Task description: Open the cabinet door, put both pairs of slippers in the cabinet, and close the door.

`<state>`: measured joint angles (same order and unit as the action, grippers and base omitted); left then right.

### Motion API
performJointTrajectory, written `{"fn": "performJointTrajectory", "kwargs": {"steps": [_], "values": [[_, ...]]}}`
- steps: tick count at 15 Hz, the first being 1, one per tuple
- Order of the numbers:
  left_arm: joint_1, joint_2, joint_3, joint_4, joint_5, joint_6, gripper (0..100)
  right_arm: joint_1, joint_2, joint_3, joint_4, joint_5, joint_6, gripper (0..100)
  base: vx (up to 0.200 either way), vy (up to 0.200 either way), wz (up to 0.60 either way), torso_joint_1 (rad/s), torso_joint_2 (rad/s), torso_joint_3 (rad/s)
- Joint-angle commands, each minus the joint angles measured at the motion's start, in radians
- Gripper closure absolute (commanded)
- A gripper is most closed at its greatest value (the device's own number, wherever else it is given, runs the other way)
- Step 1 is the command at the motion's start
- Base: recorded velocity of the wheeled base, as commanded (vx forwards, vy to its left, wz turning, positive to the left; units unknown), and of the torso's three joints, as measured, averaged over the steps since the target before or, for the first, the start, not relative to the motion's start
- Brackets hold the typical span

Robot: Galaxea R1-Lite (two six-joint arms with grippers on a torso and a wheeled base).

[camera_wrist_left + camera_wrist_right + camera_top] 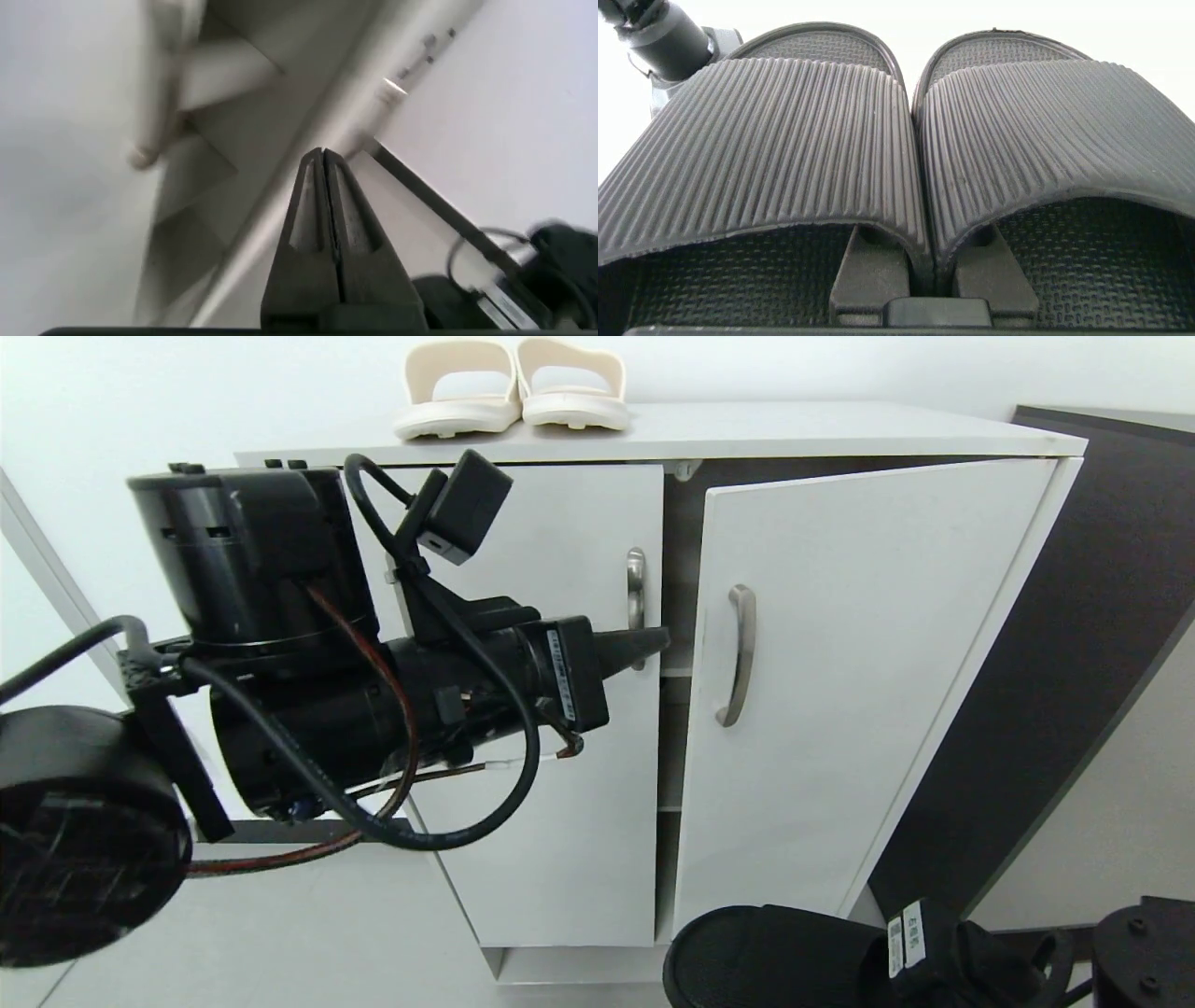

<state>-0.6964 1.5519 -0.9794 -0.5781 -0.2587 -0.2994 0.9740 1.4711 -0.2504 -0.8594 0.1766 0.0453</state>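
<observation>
**Head view to wrist views: door ajar, nothing stowed yet**

Head view. Shows the cabinet [840, 429] with the right door [840, 709] standing partly open, leaving a dark gap beside the shut left door [560, 821]. Places the left gripper [653, 642] at that gap, pinched closed and empty, just beside the left door's handle [636, 583]. Finds the beige slippers [513, 387] side by side on the cabinet's top, toward the far edge. Catches the black slippers [775, 957] low at the near right, below the open door and outside the cabinet.

Left wrist view. Confirms the left gripper [323, 163] closed tip to tip with nothing between, aimed at pale cabinet panels.

Right wrist view. Shows the right gripper [932, 285] clamped on the black slippers [785, 140], with one of the fingers [868, 280] inside each shoe, pinching the touching inner walls together.

Judged overall: early in the task. Opening begun, though probably too narrow for loading. One pair in hand but not placed, the other untouched on top. Still to do: widen the door, stow both pairs, then shut it.
</observation>
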Motion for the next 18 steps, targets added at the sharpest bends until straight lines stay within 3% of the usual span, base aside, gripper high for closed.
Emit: {"fn": "performJointTrajectory", "kwargs": {"steps": [1,6,10,15,18], "values": [[0.043,0.063,-0.055,-0.003,-0.001,-0.015,100,0.002,-0.002,0.000,0.000,0.000,-0.001,100,0.000,0.000,0.00,0.000,0.00,0.000],[0.061,0.158,-0.160,-0.006,-0.001,-0.023,100,0.002,0.000,0.010,-0.001,0.000,-0.002,100,0.000,0.000,0.00,0.000,0.00,0.000],[0.035,0.203,-0.217,-0.006,-0.001,-0.021,100,0.008,-0.003,0.010,-0.001,-0.006,-0.002,100,0.000,0.000,0.00,0.000,0.00,0.000],[0.000,0.215,-0.229,-0.006,0.001,-0.020,100,0.028,-0.002,0.011,0.002,-0.009,-0.002,100,0.000,0.000,0.00,0.000,0.00,0.000],[-0.015,0.195,-0.200,-0.006,0.001,-0.020,100,0.037,-0.002,0.017,0.003,-0.009,-0.002,100,-0.200,0.000,0.00,0.001,0.00,0.002]]}}
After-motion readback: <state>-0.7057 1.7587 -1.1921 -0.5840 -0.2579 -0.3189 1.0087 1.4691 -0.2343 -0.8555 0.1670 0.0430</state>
